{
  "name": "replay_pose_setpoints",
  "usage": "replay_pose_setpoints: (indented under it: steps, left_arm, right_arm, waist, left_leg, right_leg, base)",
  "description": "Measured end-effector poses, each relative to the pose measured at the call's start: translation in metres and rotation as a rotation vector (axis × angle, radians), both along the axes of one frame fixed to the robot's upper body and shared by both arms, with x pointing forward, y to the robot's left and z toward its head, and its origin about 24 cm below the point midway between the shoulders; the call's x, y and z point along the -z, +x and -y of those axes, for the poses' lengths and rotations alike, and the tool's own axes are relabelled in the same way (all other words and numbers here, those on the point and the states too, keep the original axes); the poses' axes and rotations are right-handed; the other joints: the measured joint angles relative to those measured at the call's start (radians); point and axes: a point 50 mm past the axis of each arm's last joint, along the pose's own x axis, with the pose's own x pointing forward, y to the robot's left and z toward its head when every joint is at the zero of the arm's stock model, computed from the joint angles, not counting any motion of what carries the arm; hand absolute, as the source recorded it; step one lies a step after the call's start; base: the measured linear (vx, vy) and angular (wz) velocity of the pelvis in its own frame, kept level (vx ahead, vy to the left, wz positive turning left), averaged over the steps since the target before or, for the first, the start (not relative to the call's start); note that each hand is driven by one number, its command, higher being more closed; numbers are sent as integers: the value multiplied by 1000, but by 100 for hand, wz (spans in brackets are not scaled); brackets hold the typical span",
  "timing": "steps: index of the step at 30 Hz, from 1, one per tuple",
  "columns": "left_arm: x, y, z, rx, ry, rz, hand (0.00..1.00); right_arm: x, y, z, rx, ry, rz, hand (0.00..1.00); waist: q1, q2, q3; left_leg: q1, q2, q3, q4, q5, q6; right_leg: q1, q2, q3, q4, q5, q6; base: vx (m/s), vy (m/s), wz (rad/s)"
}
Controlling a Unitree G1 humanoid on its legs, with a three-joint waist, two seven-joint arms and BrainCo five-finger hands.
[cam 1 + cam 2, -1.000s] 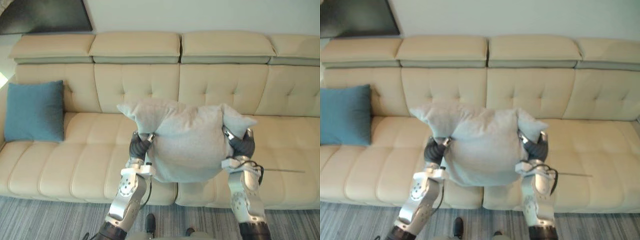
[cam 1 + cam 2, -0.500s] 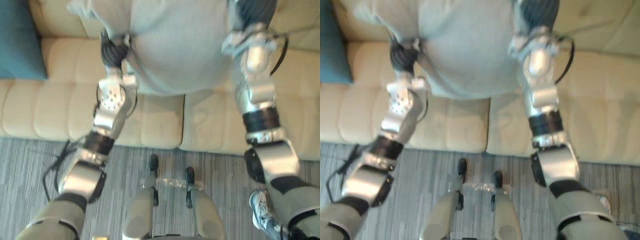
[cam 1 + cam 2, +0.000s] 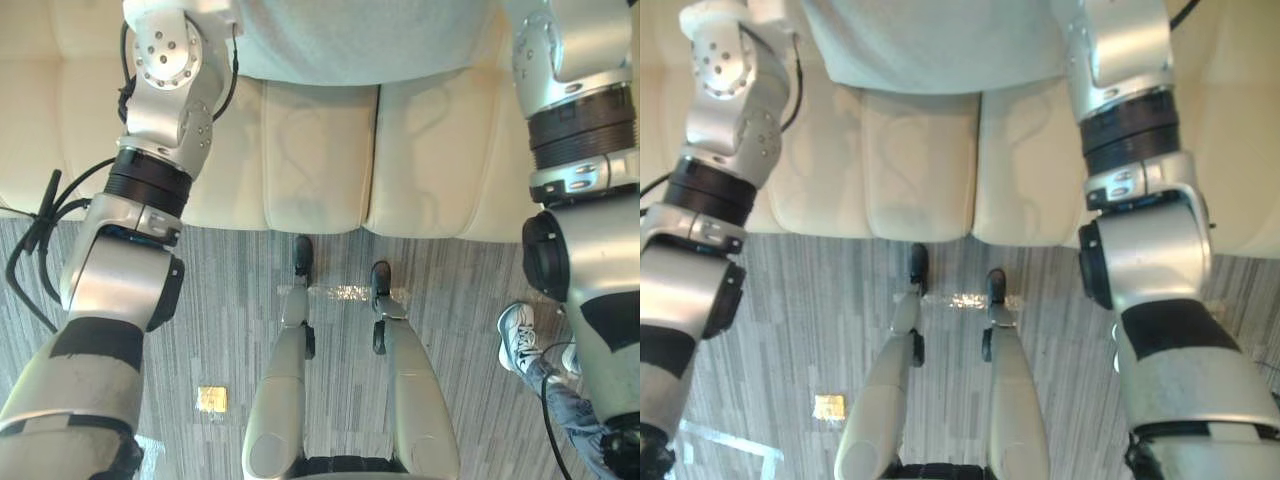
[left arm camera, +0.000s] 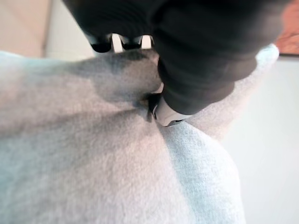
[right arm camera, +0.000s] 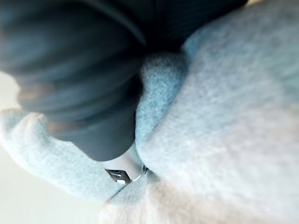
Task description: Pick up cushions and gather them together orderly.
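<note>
A pale grey cushion (image 3: 350, 40) hangs over the front of the beige sofa's seat (image 3: 320, 150); its lower edge shows between my two forearms at the top of both eye views. In the left wrist view my left hand (image 4: 201, 51) digs its thumb into a fold of the cushion (image 4: 93, 163), with the fingertips over the cloth beyond. In the right wrist view my right hand (image 5: 70, 74) pinches the other side of the cushion (image 5: 224, 116), and a corner of the cloth bulges out past the thumb.
Grey striped carpet (image 3: 220, 320) runs up to the sofa's front edge. A person's white shoe (image 3: 518, 335) and jeans leg stand on the floor at the lower right. A small yellow square (image 3: 212, 399) lies on the carpet at the left.
The camera has tipped down: the sofa back and the blue cushion have left the picture, and the floor now shows. The grey cushion stays held between both hands.
</note>
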Motion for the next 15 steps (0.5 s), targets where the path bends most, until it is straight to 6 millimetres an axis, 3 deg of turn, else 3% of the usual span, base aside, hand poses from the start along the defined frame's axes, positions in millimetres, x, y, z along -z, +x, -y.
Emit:
replay_pose_setpoints:
  steps: [9, 11, 15]
  left_arm:
    - [-13, -11, -2, 53, -65, 91, 0]
    - [-16, -16, -2, 71, -75, 115, 0]
    - [-10, -23, -16, 77, -121, 144, 0]
  right_arm:
    - [-6, -16, 27, 1, 131, 90, 0]
    - [-3, -22, 39, -23, 179, 129, 0]
    - [18, -35, 87, 1, 287, 188, 0]
  waist:
    - [3, 0, 0]
    - [7, 0, 0]
    - [11, -1, 0]
  left_leg:
    - [-46, 0, 6, 0, 17, -23]
    - [-57, 2, 7, 0, 16, -23]
    - [-52, -2, 10, 0, 13, -26]
  right_leg:
    - [-65, -1, 27, 21, -1, -1]
    - [-82, 0, 27, 34, -4, -3]
    - [-105, -6, 27, 101, -31, -5]
  base:
    - [10, -53, -5]
    - [-11, -67, -1]
    - [-22, -81, 6]
